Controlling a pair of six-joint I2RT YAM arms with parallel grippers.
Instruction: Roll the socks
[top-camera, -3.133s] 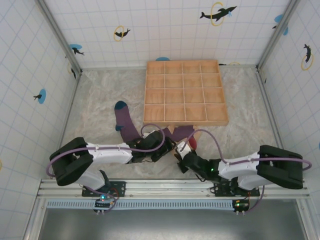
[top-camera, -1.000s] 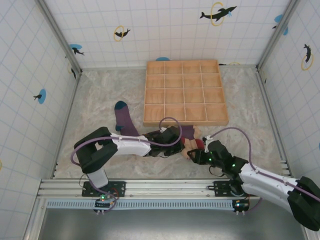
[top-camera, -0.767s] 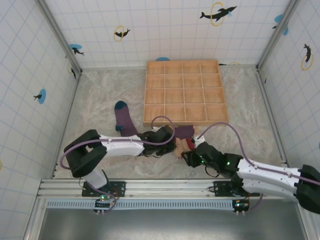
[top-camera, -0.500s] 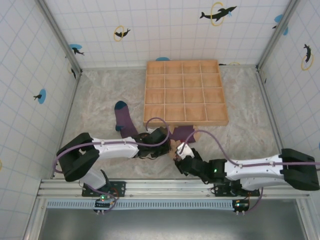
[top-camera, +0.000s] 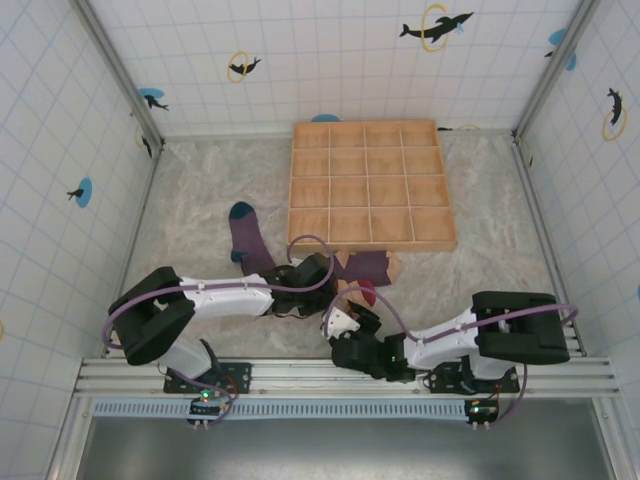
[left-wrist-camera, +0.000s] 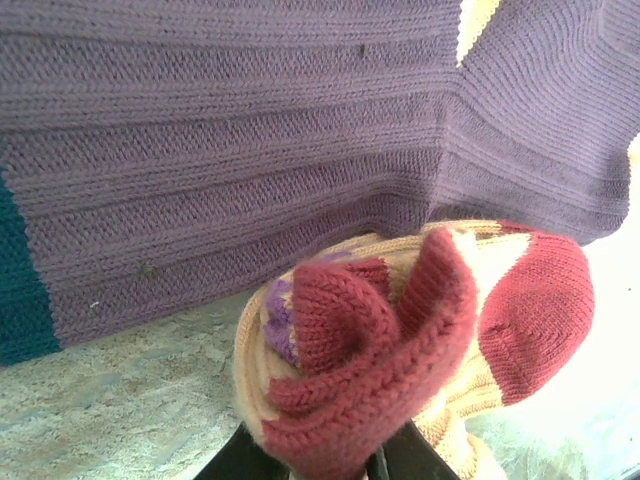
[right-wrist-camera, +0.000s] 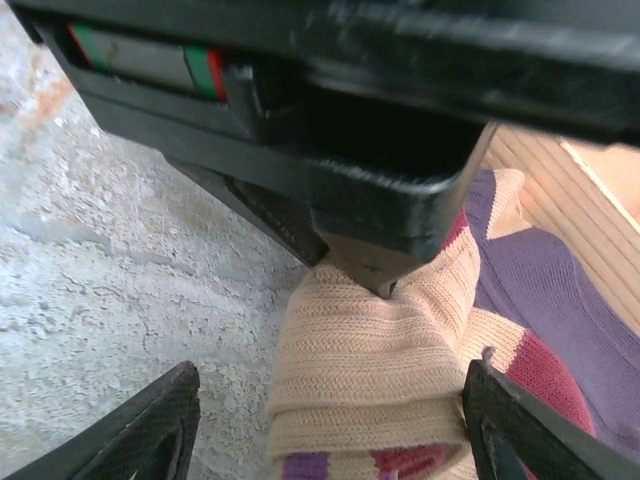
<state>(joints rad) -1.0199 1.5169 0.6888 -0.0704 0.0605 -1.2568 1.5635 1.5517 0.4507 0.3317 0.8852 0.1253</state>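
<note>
A tan sock with a dark-red cuff is rolled into a bundle (left-wrist-camera: 400, 330) and lies on the mat near the front (top-camera: 356, 293). My left gripper (left-wrist-camera: 320, 462) is shut on the bundle's cuff end (top-camera: 327, 284). My right gripper (right-wrist-camera: 330, 430) stands open, one finger (right-wrist-camera: 150, 430) well to the bundle's left and the other at its right side (top-camera: 350, 322). The tan bundle (right-wrist-camera: 370, 390) sits between them, pinched from above by the left gripper. A purple sock with teal toe (top-camera: 247, 238) lies flat to the left. A second purple sock (top-camera: 370, 265) lies beside the bundle.
A wooden grid tray (top-camera: 370, 243) stands behind the socks, its edge also visible in the right wrist view (right-wrist-camera: 560, 190). Tiled walls enclose the mat on three sides. Open mat (top-camera: 480, 280) lies to the right of the socks.
The right arm has folded back toward the near edge, its gripper shifting left and its jaws spreading wider. The left gripper has closed on the bundle, barely moving from its place.
</note>
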